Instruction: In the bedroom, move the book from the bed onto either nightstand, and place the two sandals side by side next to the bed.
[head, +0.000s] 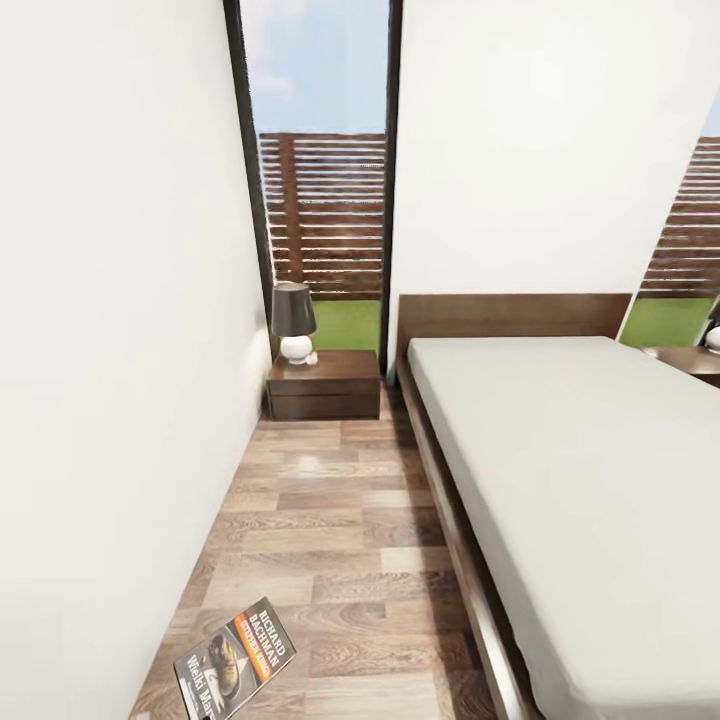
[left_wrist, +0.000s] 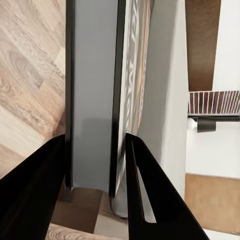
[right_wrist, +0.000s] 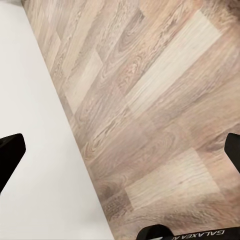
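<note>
The book (head: 235, 660), dark-covered with an orange title band, hangs tilted over the wood floor at the lower left of the head view. In the left wrist view I see it edge-on, the book (left_wrist: 92, 100) running between the two black fingers (left_wrist: 150, 200), and my left gripper (left_wrist: 95, 142) is shut on it. The nightstand (head: 325, 385) with its lamp (head: 293, 320) stands ahead, between the wall and the bed (head: 580, 480). My right gripper (right_wrist: 122, 150) is open over the floor with nothing between its fingers. The sandals are out of view.
A white wall (head: 110, 350) closes the left side, leaving a narrow strip of plank floor (head: 330, 540) between it and the bed frame. A second nightstand (head: 692, 362) peeks in at the far right beyond the mattress. A tall window (head: 320, 200) is behind the near nightstand.
</note>
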